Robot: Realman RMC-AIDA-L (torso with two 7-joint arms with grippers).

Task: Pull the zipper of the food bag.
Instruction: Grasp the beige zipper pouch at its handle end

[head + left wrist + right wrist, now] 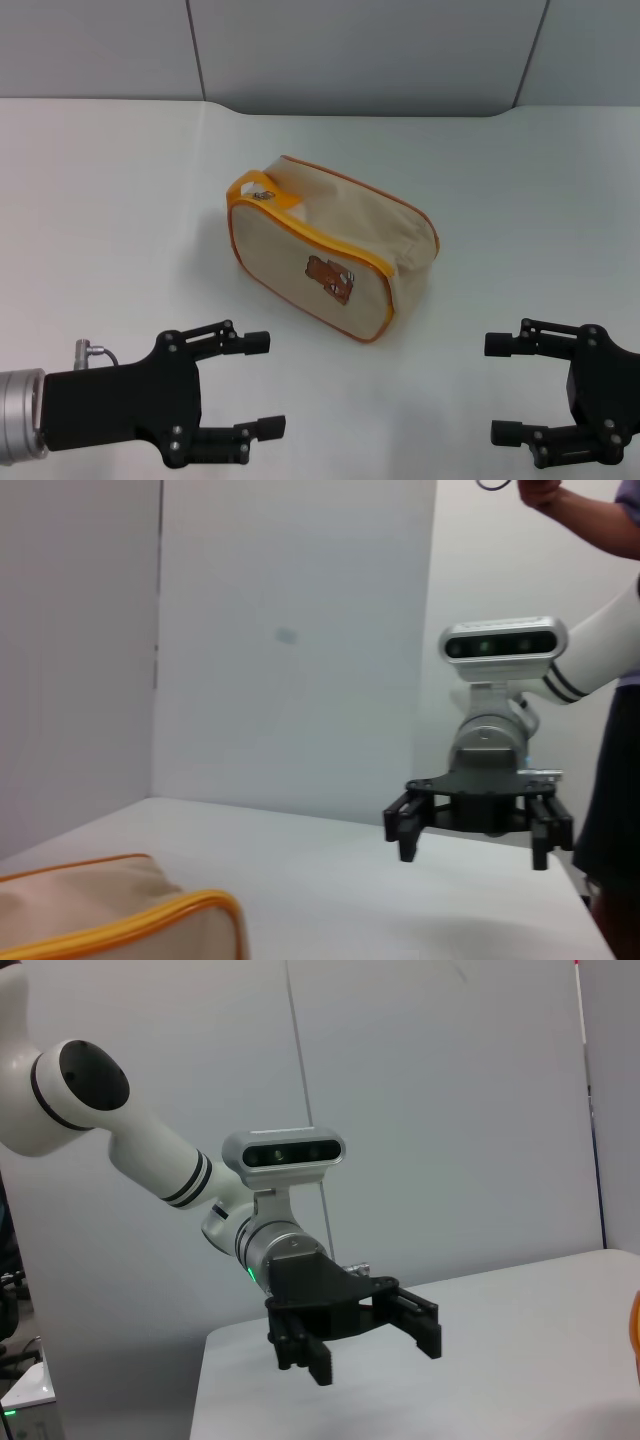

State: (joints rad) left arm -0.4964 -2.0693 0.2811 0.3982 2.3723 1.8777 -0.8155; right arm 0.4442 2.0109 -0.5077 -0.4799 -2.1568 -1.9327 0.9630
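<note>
The food bag (345, 215), a beige canvas pouch with a brown bear patch (330, 277), lies on the white table in the middle of the head view. Its yellow-orange zipper (337, 245) runs along the top front edge. A small brown print sits at the bag's far left end, by the strap loop. My left gripper (264, 385) is open and empty, near and left of the bag. My right gripper (497, 388) is open and empty, near and right of it. A corner of the bag shows in the left wrist view (110, 905).
The white table (120, 220) is backed by grey wall panels (350, 50). The left wrist view shows my right gripper (474, 854) and a person (605, 525) standing behind it. The right wrist view shows my left gripper (372, 1355).
</note>
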